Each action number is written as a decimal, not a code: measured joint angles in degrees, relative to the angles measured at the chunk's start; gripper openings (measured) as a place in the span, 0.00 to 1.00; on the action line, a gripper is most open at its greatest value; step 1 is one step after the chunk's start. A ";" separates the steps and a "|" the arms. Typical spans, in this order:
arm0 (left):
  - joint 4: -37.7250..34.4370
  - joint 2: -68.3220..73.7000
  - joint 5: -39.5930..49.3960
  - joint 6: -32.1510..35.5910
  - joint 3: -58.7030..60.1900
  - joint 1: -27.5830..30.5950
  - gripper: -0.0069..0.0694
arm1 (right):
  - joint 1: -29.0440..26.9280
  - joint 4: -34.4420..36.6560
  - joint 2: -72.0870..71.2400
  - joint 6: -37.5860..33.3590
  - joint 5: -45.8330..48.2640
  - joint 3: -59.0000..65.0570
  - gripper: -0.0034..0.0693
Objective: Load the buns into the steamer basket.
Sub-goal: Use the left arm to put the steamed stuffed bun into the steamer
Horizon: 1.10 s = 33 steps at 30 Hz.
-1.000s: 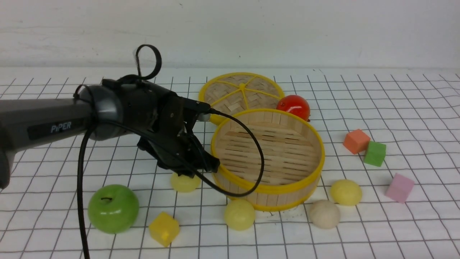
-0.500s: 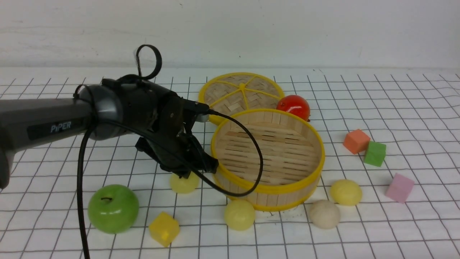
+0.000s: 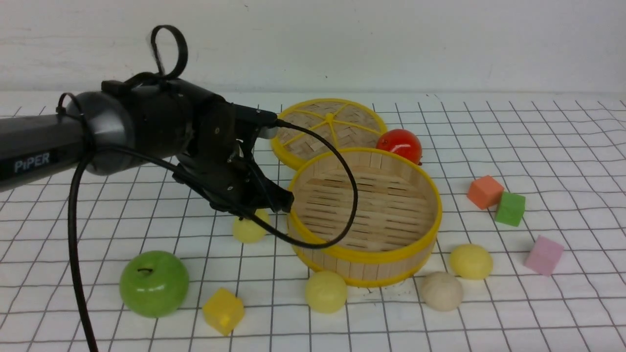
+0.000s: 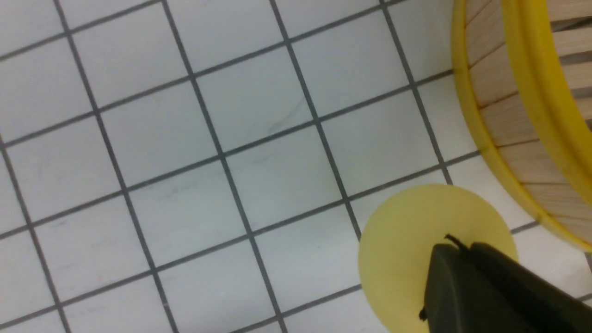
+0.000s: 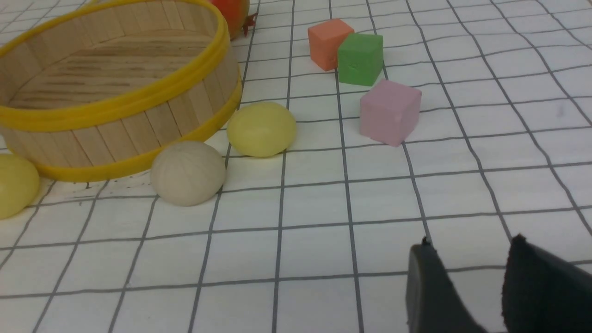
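1. Plainly pinching the top of the left pale yellow bun (image 3: 249, 231) with the left gripper (image 4: 458, 252), fingers pressed tight together, black tips on the dome.
2. Just beside the left outer wall of the steamer basket (image 3: 367, 255), outside its yellow rim; cannot tell whether lifted clear of the gridded cloth (image 3: 538, 146) or touching it.
3. Over bare cloth at the near right, the right gripper (image 5: 471, 243), fingers spread with a gap, holding nothing.
4. Close against the basket's near wall, the near pale yellow bun (image 3: 325, 292); to its right, near the same wall, the beige-white bun (image 3: 442, 291); farther right and slightly farther back, the right pale yellow bun (image 3: 470, 261), just beside the lower rim.
5. All four buns outside the basket, slatted floor showing inside.
6. Behind the basket, the flat woven lid (image 3: 318, 137), near edge hidden by the basket's rim; at the lid's right, a red tomato (image 3: 399, 144), just behind the far rim.
7. At the near left, a green apple (image 3: 154, 283), with a yellow cube (image 3: 223, 311) just right of it and nearer.
8. Right of the basket, an orange cube (image 3: 484, 192) and a green cube (image 3: 510, 209) side by side, seemingly touching; nearer and farther right, apart, a pink cube (image 3: 543, 254).
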 joint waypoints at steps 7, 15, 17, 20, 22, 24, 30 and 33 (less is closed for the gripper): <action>-0.23 -5.16 -0.52 2.53 -0.35 -2.61 0.07 | 0.00 0.00 0.00 0.00 0.00 0.00 0.38; -0.96 -2.05 -2.07 4.15 -9.39 -9.61 0.07 | 0.00 0.00 0.00 0.00 0.00 0.00 0.38; -0.26 2.35 -2.07 4.09 -12.80 -9.40 0.07 | 0.00 0.00 0.00 0.00 0.00 0.00 0.38; 0.85 8.78 -2.48 4.09 -15.84 -8.88 0.07 | 0.00 0.00 0.00 0.00 0.00 0.00 0.38; 1.39 11.54 -2.48 4.09 -17.32 -8.73 0.07 | 0.00 0.00 0.00 0.00 0.00 0.00 0.38; 1.55 14.00 -2.48 4.09 -18.38 -8.65 0.09 | 0.00 0.00 0.00 0.00 0.00 0.00 0.38; 2.22 14.54 -2.15 4.09 -19.48 -8.65 0.32 | 0.00 0.00 0.00 0.00 0.00 0.00 0.38; 2.22 12.81 -0.19 3.91 -19.52 -8.65 0.47 | 0.00 0.00 0.00 0.00 0.00 0.00 0.38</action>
